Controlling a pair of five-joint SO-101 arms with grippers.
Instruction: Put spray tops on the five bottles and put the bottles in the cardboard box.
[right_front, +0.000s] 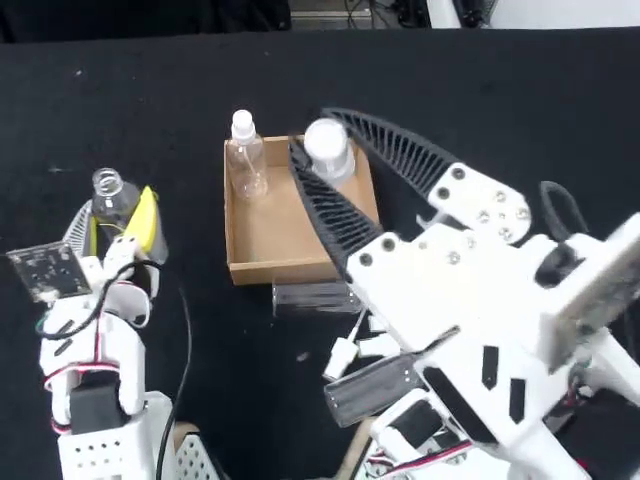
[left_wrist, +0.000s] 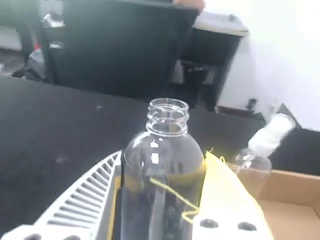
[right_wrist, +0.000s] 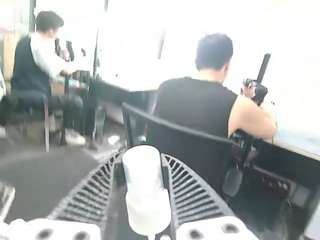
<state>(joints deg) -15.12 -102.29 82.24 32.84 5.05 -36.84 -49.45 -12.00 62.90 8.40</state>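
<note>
A clear bottle (right_front: 111, 196) with an open neck and no top is upright in the air above the table's left, and my left gripper (right_front: 118, 222) is shut on it with white and yellow fingers; the same bottle (left_wrist: 160, 180) rises between those fingers in the left wrist view. My right gripper (right_front: 335, 170), with black ribbed fingers, is held above the cardboard box (right_front: 262, 258) and is shut on a white spray top (right_front: 328, 148), seen close up as the spray top (right_wrist: 145, 192). One capped bottle (right_front: 245, 155) stands in the box's far left corner, also seen as the capped bottle (left_wrist: 260, 155).
A clear bottle (right_front: 312, 297) lies on its side just in front of the box. Loose white spray tops (right_front: 350, 350) lie next to it, partly under the right arm. The right arm's white body covers the table's near right.
</note>
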